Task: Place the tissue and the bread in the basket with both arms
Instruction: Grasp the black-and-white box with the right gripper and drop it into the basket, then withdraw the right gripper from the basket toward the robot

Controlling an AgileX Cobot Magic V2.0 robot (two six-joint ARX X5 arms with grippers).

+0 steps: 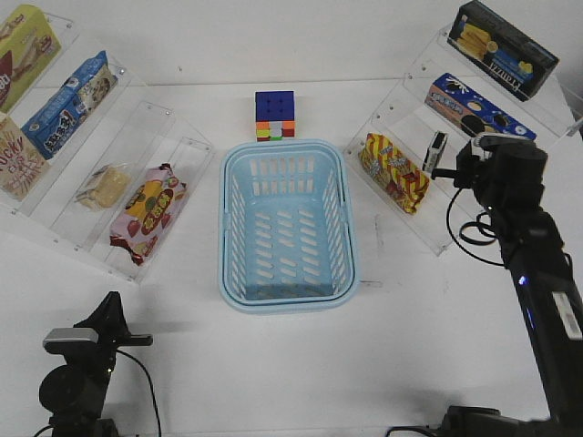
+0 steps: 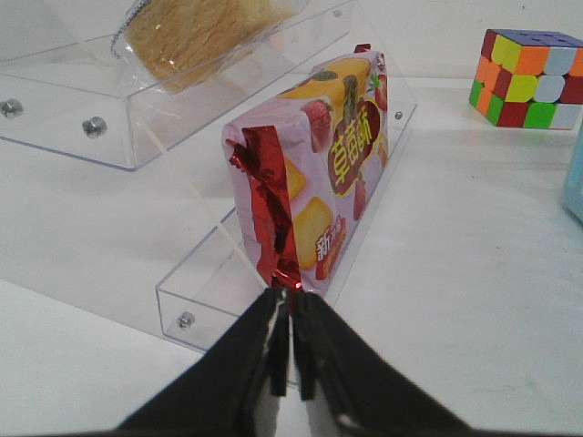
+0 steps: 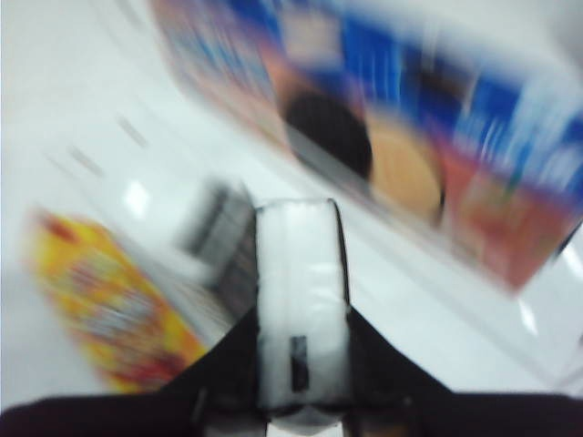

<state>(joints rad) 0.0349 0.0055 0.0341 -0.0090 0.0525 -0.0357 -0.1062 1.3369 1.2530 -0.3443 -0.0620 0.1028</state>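
The bread, golden-brown in clear wrap, lies on the left clear rack; it also shows in the left wrist view. The light-blue basket stands empty at the table's middle. My left gripper is shut and empty, low at the front left, its tips pointing at a red-and-yellow snack bag. My right gripper is at the right rack, shut on the tissue. The right wrist view is blurred; the tissue's white face sits between the fingers of the right gripper.
A colour cube stands behind the basket. The left rack holds several snack boxes and the red bag. The right rack holds a yellow-red bag, a blue cookie box and a dark box.
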